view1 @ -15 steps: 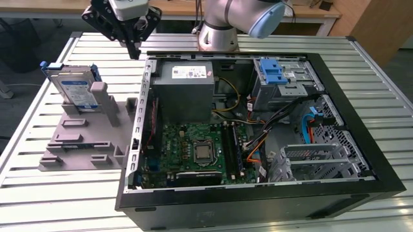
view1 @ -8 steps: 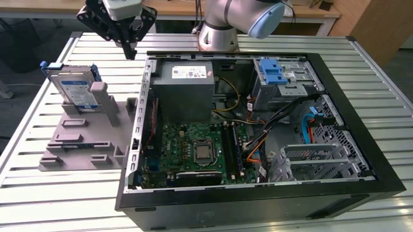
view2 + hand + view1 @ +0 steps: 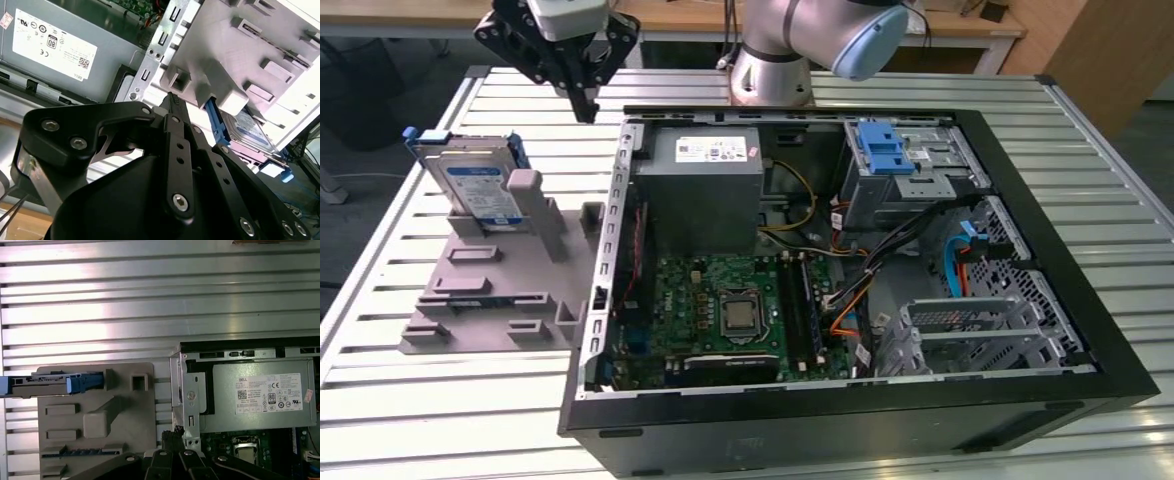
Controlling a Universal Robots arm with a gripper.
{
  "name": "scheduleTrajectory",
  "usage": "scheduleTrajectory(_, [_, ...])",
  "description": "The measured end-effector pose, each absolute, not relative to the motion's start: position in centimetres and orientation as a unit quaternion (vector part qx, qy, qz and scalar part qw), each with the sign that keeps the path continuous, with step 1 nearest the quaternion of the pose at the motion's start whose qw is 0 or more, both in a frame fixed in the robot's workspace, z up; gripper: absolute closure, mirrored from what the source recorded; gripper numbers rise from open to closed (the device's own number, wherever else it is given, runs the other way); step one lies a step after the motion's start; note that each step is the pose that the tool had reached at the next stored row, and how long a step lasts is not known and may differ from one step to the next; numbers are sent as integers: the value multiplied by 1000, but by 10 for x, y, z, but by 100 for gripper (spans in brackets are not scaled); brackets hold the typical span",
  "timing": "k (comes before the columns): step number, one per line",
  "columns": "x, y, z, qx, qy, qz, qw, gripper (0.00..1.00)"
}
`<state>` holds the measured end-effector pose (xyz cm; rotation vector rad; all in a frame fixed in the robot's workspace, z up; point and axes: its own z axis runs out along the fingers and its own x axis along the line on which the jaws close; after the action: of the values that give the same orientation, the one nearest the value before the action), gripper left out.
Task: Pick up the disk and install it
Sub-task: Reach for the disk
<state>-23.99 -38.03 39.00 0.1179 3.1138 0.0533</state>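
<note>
**A:** Where is our flat silver-grey disk with the blue-and-white label and the blue plastic frame (image 3: 478, 190)?

**B:** We see it standing up on its edge in the pale grey plastic stand (image 3: 494, 295). The stand sits on the ribbed metal table (image 3: 440, 400), just beside the big black open computer case (image 3: 854, 425), on the exterior view's left. In the first wrist view we look at the disk's thin edge (image 3: 50, 384).

**A:** And our black gripper (image 3: 587, 108)?

**B:** It hangs in the air over the table, near the back corner of the case and well apart from the disk. Its two fingers are pressed together, and they hold nothing.

**A:** How do we think the disk will feel?

**B:** We think it is hard and stiff, and a bit heavy for how small it is. The metal looks smooth, so it may slip. A drop or a bump could hurt it.

**A:** So where would we hold it?

**B:** We would take the top part that sticks up free of the stand. We would put one finger on each flat side, squeeze firmly, and lift it straight up.
</note>
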Motion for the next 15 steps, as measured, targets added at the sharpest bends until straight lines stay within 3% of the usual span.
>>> scheduleTrajectory(6, [-242,-378,389,38,999,17,4,89])
scheduleTrajectory(15, [-254,-371,388,38,999,17,4,89])
